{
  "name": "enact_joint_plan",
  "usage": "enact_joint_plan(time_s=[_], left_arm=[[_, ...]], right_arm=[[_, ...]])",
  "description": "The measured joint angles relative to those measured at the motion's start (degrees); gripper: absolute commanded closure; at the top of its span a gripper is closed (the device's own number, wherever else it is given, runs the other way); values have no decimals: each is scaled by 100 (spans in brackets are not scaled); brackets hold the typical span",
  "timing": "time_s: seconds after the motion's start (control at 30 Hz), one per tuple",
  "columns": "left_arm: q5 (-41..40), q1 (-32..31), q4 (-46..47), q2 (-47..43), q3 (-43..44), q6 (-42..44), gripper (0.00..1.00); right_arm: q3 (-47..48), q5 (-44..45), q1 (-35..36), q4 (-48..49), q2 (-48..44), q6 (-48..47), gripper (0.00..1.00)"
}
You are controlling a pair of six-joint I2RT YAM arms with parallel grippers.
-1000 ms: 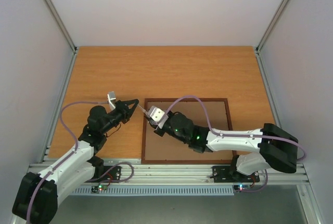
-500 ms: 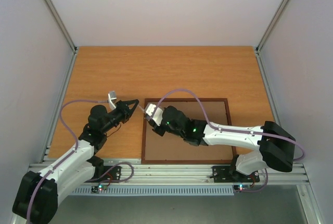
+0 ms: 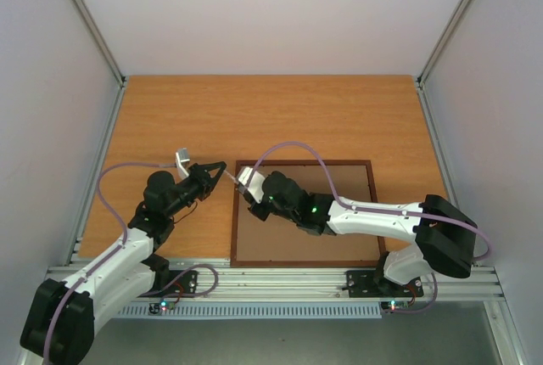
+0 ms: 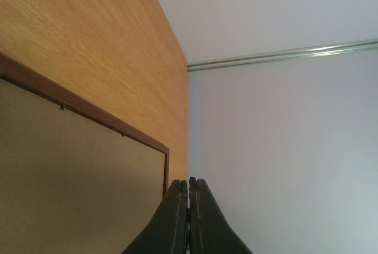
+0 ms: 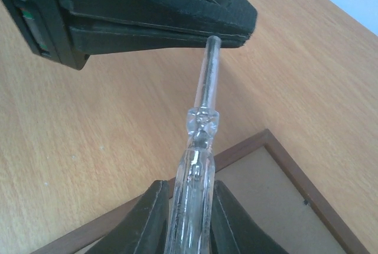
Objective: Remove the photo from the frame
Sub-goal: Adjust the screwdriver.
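My right gripper (image 3: 245,181) has stayed at the far left corner of the frame (image 3: 280,246). Its fingers have squeezed tighter on the clear tool (image 5: 198,147) they hold. The left gripper (image 3: 219,170) has not moved. It waits just outside that same corner, with its fingers pressed shut on the tool's tip. The tool's metal tip now looks to touch the left fingertips, so I think I am lining the tool up.

The frame lies flat on the wooden table (image 3: 254,110), brown back up. The photo must be under that back, and I cannot see it. Little clips (image 4: 61,107) along the frame's edge seem to hold the back down. Those stand in my way.
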Motion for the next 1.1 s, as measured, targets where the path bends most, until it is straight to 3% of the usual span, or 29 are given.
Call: enact_joint_plan(time_s=[0.13,0.33,0.5,0.83,1.1], left_arm=[[-28,0,2,0,0,-4,100],[-57,2,2,-7,0,-17,99],[-79,0,-83,-63,-2,46,91],[-243,37,-1858,-273,564,1067,67],[-92,387,-2949,389,1178,1974,62]], right_arm=[[0,28,-33,26,9,59,83],[2,22,-87,35,9,66,99],[0,-33,-136,26,9,13,99],[0,-826,-772,-444,-22,-695,99],[68,-1482,-1423,-1174,-15,-1558,99]])
